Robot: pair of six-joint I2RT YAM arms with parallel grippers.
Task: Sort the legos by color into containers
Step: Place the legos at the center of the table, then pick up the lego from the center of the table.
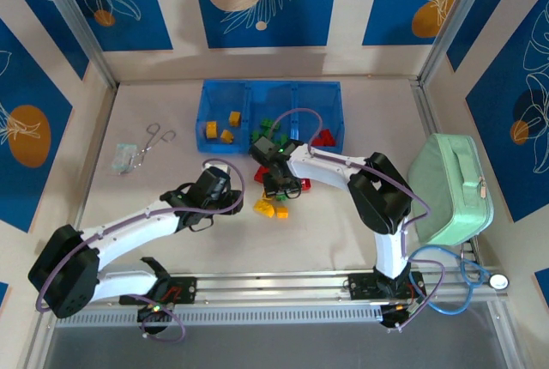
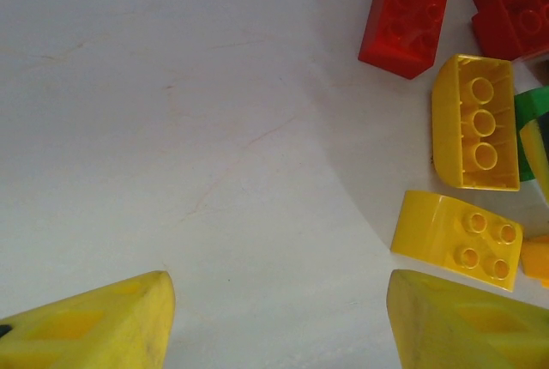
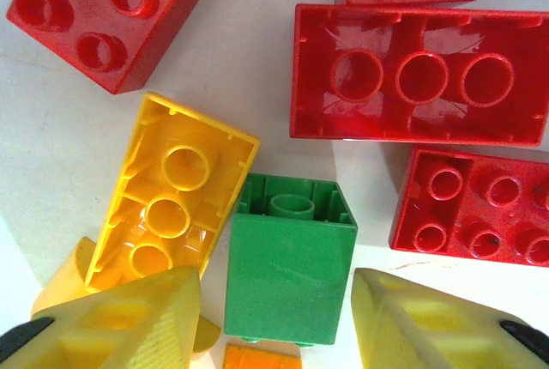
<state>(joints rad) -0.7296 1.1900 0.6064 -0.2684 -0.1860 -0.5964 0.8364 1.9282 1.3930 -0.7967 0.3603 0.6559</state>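
Note:
The translucent blue tray (image 1: 336, 101) stands at the back with three compartments: yellow legos (image 1: 211, 129) on the left, green ones (image 1: 266, 124) in the middle, a red one (image 1: 323, 137) on the right. A loose pile (image 1: 276, 208) of red, yellow and green legos lies in front of it. My right gripper (image 1: 276, 185) is down in the pile, open, its fingers (image 3: 137, 317) on either side of a green brick (image 3: 290, 275) lying on its side, with small gaps. My left gripper (image 2: 279, 300) is open over bare table, left of a yellow brick (image 2: 457, 236) and a red one (image 2: 407, 13).
Metal scissors (image 1: 154, 139) and a small clear packet (image 1: 126, 157) lie at the left. A mint-green case (image 1: 450, 189) sits at the right edge. Several red bricks (image 3: 419, 73) and an upturned yellow one (image 3: 167, 193) crowd the green brick.

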